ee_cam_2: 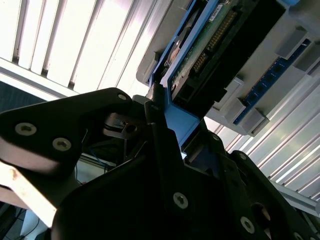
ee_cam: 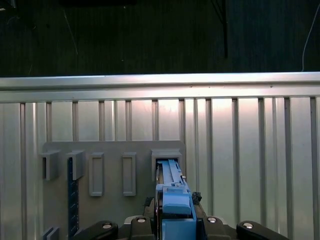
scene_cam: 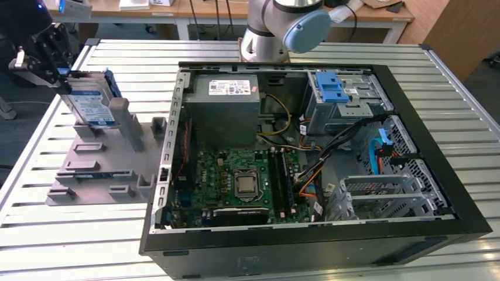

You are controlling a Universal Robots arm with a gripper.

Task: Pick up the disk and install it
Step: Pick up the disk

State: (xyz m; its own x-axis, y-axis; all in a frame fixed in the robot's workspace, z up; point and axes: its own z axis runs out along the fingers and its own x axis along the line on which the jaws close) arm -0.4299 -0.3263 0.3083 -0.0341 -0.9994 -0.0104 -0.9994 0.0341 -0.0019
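Exterior view: tool (scene_cam: 67, 79) atop the disk (scene_cam: 91, 105), upright in the grey holder (scene_cam: 93, 164) on the table (scene_cam: 78, 234). Second wrist view: fingers (ee_cam_2: 162, 145) clamp its edge. First wrist view: disk seated in the holder; picking step, I judge, calling for a straight pull.

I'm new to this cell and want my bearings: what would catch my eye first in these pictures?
The open computer case dominates the middle of the slatted table in the exterior view, its green motherboard exposed. On the exterior view's left, the disk stands on edge in a grey holder, with the gripper at its top edge, jaws closed on its blue frame.
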